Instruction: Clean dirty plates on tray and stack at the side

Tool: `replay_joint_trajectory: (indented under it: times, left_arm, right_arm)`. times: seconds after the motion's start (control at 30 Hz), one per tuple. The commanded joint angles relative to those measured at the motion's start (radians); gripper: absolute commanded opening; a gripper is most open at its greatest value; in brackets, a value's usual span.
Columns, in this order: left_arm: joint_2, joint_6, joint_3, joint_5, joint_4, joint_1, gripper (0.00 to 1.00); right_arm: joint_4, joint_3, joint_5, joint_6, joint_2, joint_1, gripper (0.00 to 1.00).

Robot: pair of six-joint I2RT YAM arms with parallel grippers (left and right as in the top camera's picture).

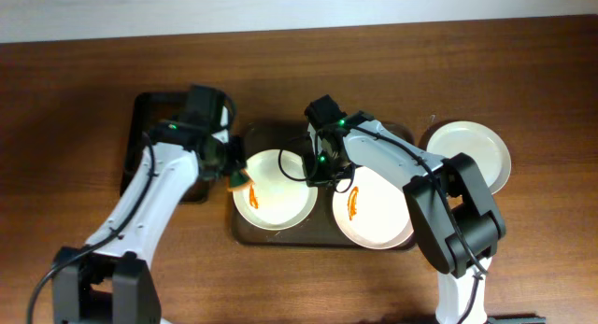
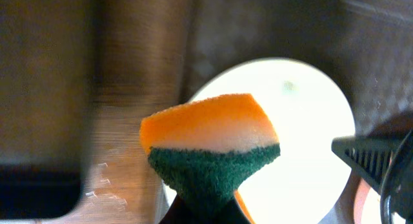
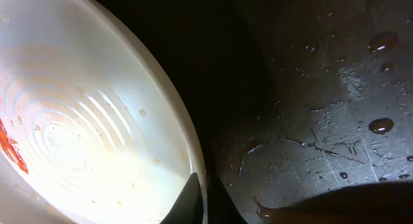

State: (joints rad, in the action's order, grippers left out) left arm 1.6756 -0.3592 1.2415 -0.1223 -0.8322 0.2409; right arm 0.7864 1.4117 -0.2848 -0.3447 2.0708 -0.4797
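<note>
The left gripper (image 1: 235,177) is clamping the green end of a wedge-shaped sponge (image 2: 210,143), orange foam above and green scouring pad below, with its fingers closed tight on it. It is holding the sponge over the left end of the large dark brown rectangular tray (image 1: 322,234). On the tray's left half the first plate (image 1: 280,189), round, white and shallow, is lying with an orange smear (image 1: 254,198). Whether the sponge is touching its rim I cannot tell. The right gripper (image 1: 320,167) is pinching this plate's right rim, one finger (image 3: 186,203) on each side. Water drops (image 3: 381,125) are beading on the tray floor beside it. The second plate (image 1: 378,217), also streaked orange, is sitting on the tray's right half, just beside the first. The third plate (image 1: 472,151), plain white, is resting on the brown wooden table (image 1: 75,100) just off the tray's right end. A smaller black tray (image 1: 140,156) is lying off the brown tray's left end.
</note>
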Motion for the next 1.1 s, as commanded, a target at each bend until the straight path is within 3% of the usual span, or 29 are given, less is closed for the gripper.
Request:
replay_joint_trajectory:
  times: [0.0, 0.13, 0.27, 0.5, 0.6, 0.7, 0.87, 0.97, 1.07]
  left_arm:
    - [-0.002, 0.016, -0.135, -0.187, 0.114, 0.059, 0.0]
    - [-0.002, -0.101, -0.274, -0.276, 0.317, 0.093, 0.0]
    - [-0.001, -0.174, -0.368, -0.267, 0.47, 0.127, 0.0]
    - [0.0, -0.186, -0.412, 0.091, 0.498, 0.128, 0.0]
    - [0.0, -0.056, -0.412, 0.356, 0.488, 0.128, 0.0]
    - [-0.001, -0.028, -0.397, 0.441, 0.487, 0.128, 0.0]
    - [-0.095, -0.024, -0.277, 0.412, 0.445, 0.128, 0.0]
    - [-0.19, -0.026, -0.261, 0.199, 0.458, 0.128, 0.0]
    - [-0.172, -0.067, -0.263, 0.056, 0.453, 0.128, 0.0]
  right_arm:
    - [0.01, -0.008, 0.061, -0.009, 0.013, 0.0, 0.04]
    - [0.01, -0.008, 0.061, -0.012, 0.013, 0.011, 0.04]
    - [0.01, -0.008, 0.061, -0.012, 0.013, 0.016, 0.04]
    - [0.01, -0.008, 0.062, -0.011, 0.013, 0.016, 0.04]
    - [0.01, -0.008, 0.071, -0.011, 0.013, 0.016, 0.04]
    - [0.011, -0.008, 0.095, -0.011, 0.013, 0.016, 0.04]
    - [0.01, -0.008, 0.106, -0.011, 0.013, 0.015, 0.04]
    - [0.009, -0.008, 0.106, -0.011, 0.013, 0.015, 0.04]
    - [0.003, -0.008, 0.105, -0.012, 0.013, 0.015, 0.04]
